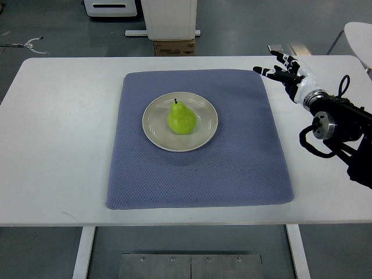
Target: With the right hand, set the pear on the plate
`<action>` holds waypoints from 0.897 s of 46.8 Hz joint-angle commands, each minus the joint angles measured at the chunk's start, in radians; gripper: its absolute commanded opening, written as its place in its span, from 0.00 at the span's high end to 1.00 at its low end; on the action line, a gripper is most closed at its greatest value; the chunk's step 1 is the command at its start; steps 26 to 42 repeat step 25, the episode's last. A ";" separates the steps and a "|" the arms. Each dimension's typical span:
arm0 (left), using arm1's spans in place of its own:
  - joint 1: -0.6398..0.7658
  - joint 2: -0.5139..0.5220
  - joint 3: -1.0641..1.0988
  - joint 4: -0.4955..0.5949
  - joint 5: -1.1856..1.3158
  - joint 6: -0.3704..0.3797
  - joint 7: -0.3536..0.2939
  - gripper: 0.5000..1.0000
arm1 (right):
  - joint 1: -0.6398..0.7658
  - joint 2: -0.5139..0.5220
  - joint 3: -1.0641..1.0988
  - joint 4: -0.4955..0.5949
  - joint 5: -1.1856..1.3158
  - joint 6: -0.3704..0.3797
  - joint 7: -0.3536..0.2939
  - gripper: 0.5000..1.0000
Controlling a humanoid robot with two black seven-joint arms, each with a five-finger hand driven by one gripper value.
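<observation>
Green pear [181, 120] with short dark stem, sat on round cream-coloured plate [156, 129], roughly centred, stem end pointing toward far side. Looked upright or slightly leaning; hard to tell from steep angle. Plate rested on blue-grey textured fabric mat [232, 168], in mat's upper-middle part. Mat spread flat across white tabletop [58, 145], corners rounded.

Right hand [285, 71], black-and-white with segmented fingers [264, 71], came in from right edge on black arm with looped cables. Hovered over far right part of tabletop, just past mat's top right corner. Fingers spread and extended toward the left, holding nothing. Well apart from pear and plate. No contact with mat visible.

Left hand out of frame.

Beyond tabletop: grey floor, white cabinet base [170, 17] with cardboard box [174, 46] below it, another white unit [110, 8] at top left, small metal tool [29, 44] on floor at far left. Curved white object [360, 40] at top right corner, partly cut off. Below tabletop's near edge, white legs and metal plate [190, 266] with screws.
</observation>
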 commanded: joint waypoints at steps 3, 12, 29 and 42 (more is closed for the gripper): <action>0.000 0.000 0.000 0.000 0.000 0.000 0.000 0.00 | -0.010 0.021 0.054 -0.077 0.081 0.063 -0.009 0.00; 0.000 0.000 0.000 0.000 0.000 0.000 0.000 0.00 | -0.015 0.079 0.105 -0.218 0.155 0.111 -0.010 0.00; 0.000 0.000 0.000 0.000 0.000 0.000 0.001 0.00 | -0.044 0.093 0.122 -0.264 0.155 0.126 -0.007 0.00; 0.000 0.000 0.000 0.000 0.000 0.000 0.001 0.00 | -0.044 0.093 0.122 -0.264 0.155 0.126 -0.007 0.00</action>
